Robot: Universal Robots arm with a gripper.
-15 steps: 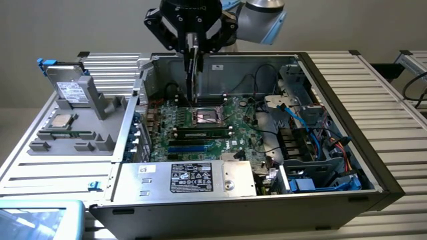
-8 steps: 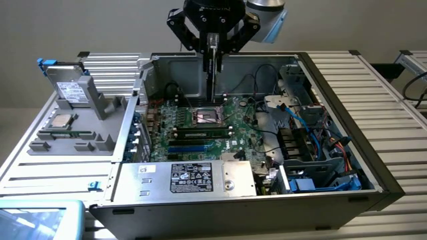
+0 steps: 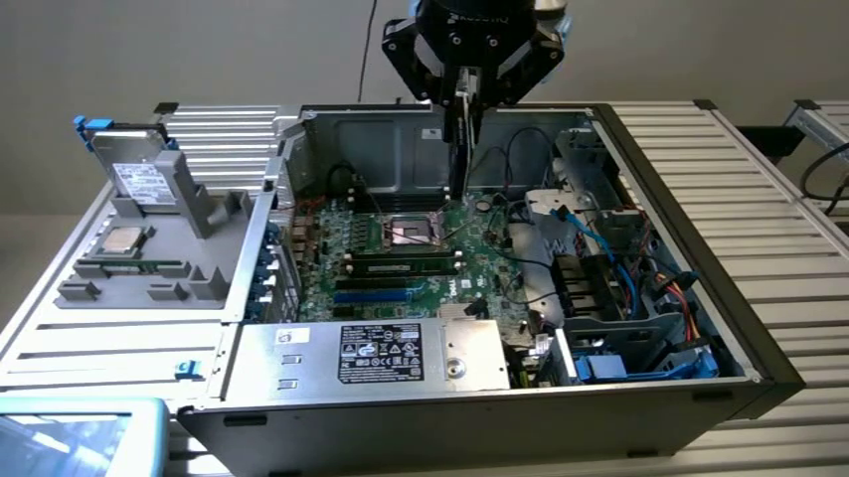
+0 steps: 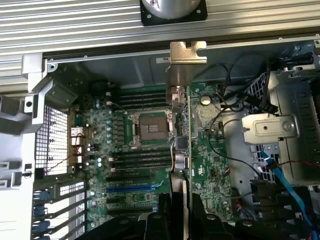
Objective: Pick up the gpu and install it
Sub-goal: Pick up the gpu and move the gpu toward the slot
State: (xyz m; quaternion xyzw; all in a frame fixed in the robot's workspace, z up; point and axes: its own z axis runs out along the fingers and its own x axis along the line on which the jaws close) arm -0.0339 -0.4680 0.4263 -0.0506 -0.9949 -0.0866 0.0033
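The gripper [image 3: 467, 84] was pinched on the gpu [image 3: 459, 149], holding it upright and edge-on above the open computer case [image 3: 743, 328]. The card hung over the motherboard [image 3: 398, 248], just beside the processor socket [image 3: 405, 236]. In the wrist view its silver bracket [image 4: 187, 52] lay near one case wall. A grey holder [image 3: 173, 258] stood beside the case, at the exterior view's left.

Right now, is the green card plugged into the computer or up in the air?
Out. The gripper holds the gpu hanging above the motherboard, away from the slots.
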